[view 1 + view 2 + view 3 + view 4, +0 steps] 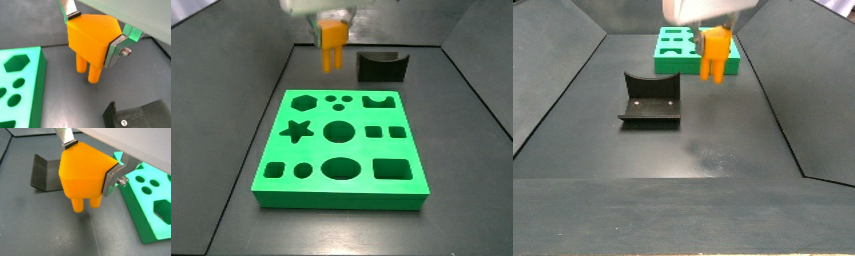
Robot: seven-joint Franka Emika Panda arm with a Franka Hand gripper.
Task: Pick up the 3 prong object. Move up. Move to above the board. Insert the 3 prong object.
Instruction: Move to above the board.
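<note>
The 3 prong object is an orange block with legs hanging below, and it fills both wrist views. My gripper is shut on it, one silver finger pressed to each side. In both side views the 3 prong object hangs clear of the dark floor under my gripper. The green board with its shaped cut-outs lies flat; the piece hangs beyond the board's far edge, not over it. The board's corner shows beside the legs.
A dark grey block with a curved notch stands on the floor near the piece, off the board's far end. Dark sloping walls enclose the floor on the sides.
</note>
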